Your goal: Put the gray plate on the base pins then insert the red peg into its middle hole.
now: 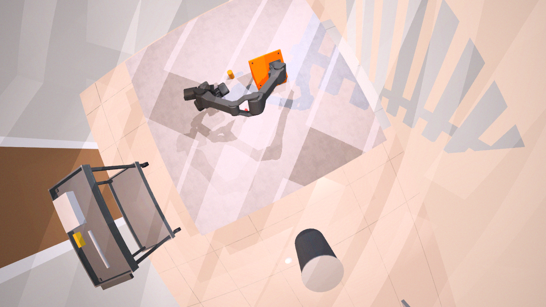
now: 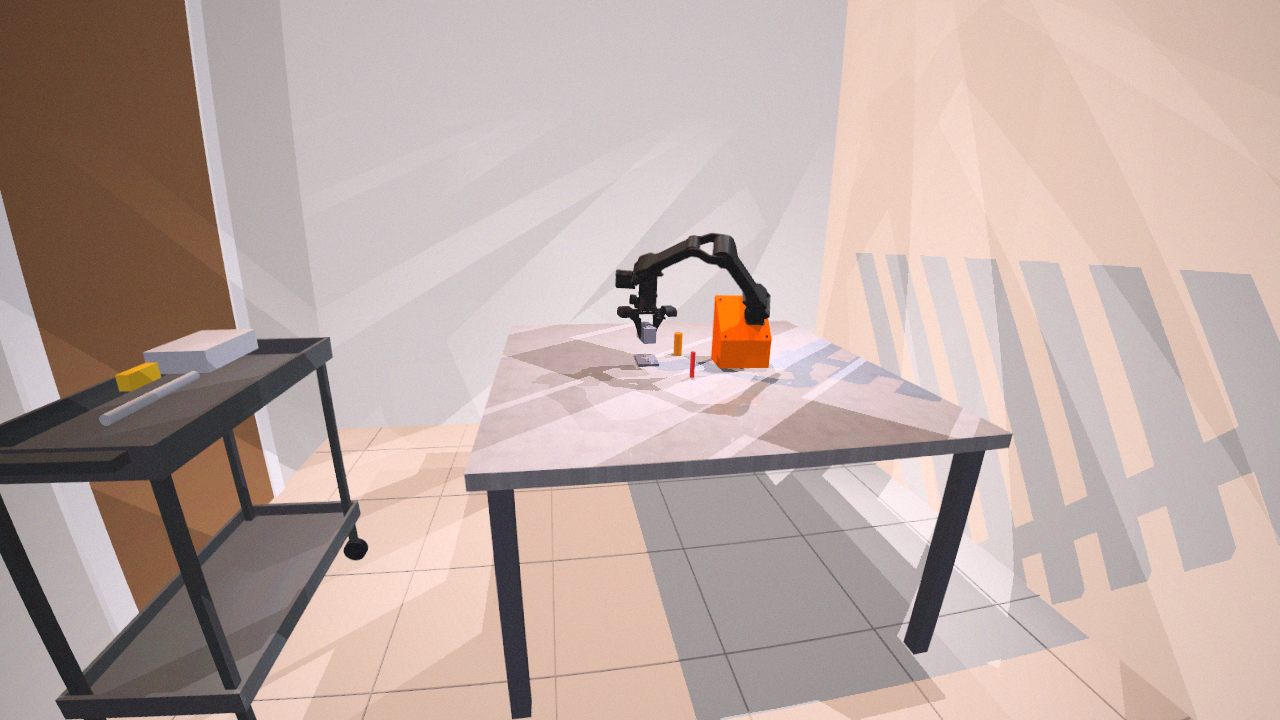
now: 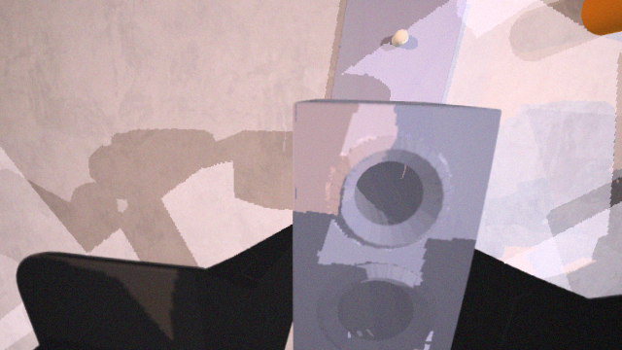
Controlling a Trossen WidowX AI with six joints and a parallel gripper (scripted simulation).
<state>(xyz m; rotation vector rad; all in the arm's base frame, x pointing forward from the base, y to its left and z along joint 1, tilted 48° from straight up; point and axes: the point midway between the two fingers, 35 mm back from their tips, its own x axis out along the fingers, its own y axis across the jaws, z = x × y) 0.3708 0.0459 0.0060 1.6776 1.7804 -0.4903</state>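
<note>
My gripper (image 2: 646, 320) (image 1: 193, 93) is shut on the gray plate (image 2: 648, 334) (image 3: 389, 146) and holds it in the air, with the far end hanging down. The wrist view shows two round holes in the plate; its lower end sits between my dark fingers. The flat gray base (image 2: 646, 360) (image 3: 413, 73) lies on the table just below and a little beyond the plate. One pale pin (image 3: 399, 37) shows on it; the other is hidden. The red peg (image 2: 691, 362) (image 1: 246, 109) stands upright on the table to the right of the base, partly under my arm in the overhead view.
A small orange cylinder (image 2: 678, 341) (image 1: 230, 73) (image 3: 603, 15) stands behind the base. My arm's orange mount block (image 2: 741, 338) (image 1: 261, 66) is to the right. A cart (image 2: 170, 402) (image 1: 95, 225) and a dark bin (image 1: 316, 259) stand on the floor off the table (image 2: 716, 429).
</note>
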